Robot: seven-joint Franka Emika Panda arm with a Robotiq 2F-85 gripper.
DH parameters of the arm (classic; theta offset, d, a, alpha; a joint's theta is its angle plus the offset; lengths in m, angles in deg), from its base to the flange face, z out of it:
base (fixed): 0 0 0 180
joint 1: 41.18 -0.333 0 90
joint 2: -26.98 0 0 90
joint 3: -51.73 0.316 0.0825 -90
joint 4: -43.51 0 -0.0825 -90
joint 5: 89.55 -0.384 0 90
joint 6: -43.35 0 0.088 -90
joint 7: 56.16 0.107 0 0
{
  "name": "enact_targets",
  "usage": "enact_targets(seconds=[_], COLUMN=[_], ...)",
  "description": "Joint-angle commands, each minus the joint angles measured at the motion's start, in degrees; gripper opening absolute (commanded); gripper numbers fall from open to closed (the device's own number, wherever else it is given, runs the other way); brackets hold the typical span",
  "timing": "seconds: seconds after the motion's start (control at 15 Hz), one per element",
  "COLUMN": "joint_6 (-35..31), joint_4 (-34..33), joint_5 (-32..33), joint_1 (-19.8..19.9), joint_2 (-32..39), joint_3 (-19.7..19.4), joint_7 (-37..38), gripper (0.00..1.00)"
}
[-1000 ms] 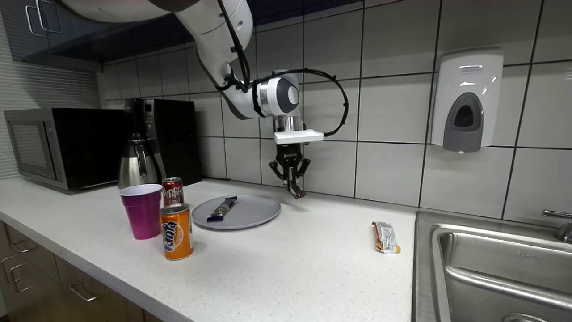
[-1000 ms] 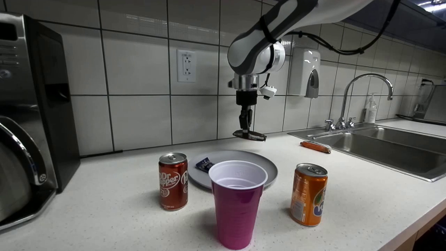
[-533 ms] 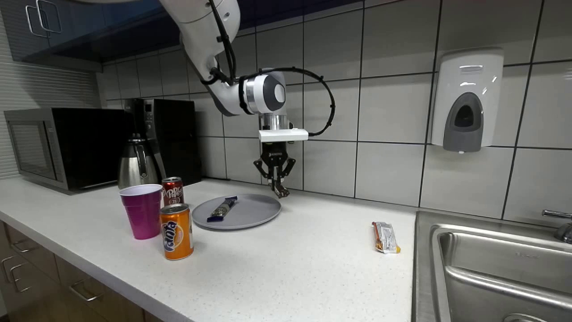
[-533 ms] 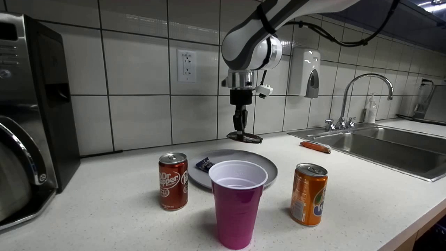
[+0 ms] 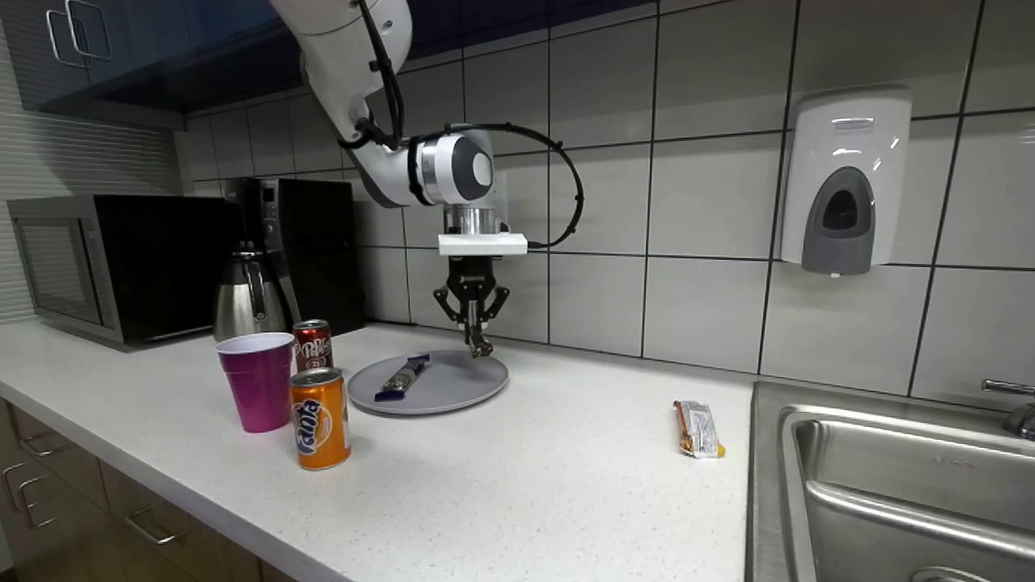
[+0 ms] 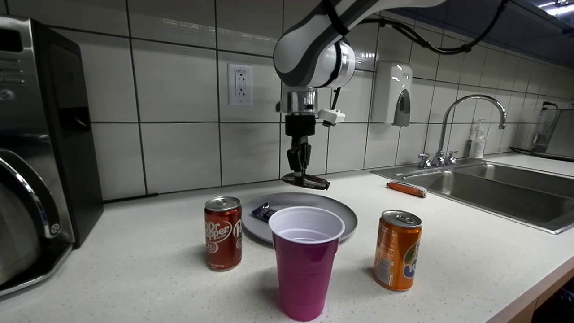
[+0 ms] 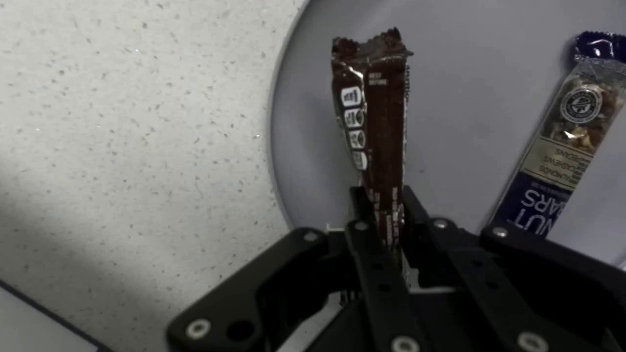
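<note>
And the gripper (image 7: 385, 201) was clamped on brown bar (image 7: 384, 122), above plate (image 7: 455, 146), nr back edge of worktop (image 7: 146, 122)! Bar's print, unreadable in both exterior views, partly showed on wrist cam, w/ its lower end hidden behind gripper.

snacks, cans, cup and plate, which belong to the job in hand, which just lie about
Job: gripper, brown-wrapped bar it grips, probably plate below, perhaps nut bar on it.
Lying about, apparently: purple cup, Dr Pepper can, Fanta can, orange packet.
</note>
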Motion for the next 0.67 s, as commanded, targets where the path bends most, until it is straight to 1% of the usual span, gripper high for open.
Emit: enact_targets(seconds=[0.0, 0.6], joint_6=[1.6, 1.4], joint_4=[2.1, 1.5], joint_5=[-1.5, -3.0], joint_1=[-0.2, -1.2], joint_2=[-2.1, -0.4], joint_3=[1.0, 0.9], joint_7=[3.3, 9.1], gripper=[0.04, 0.04])
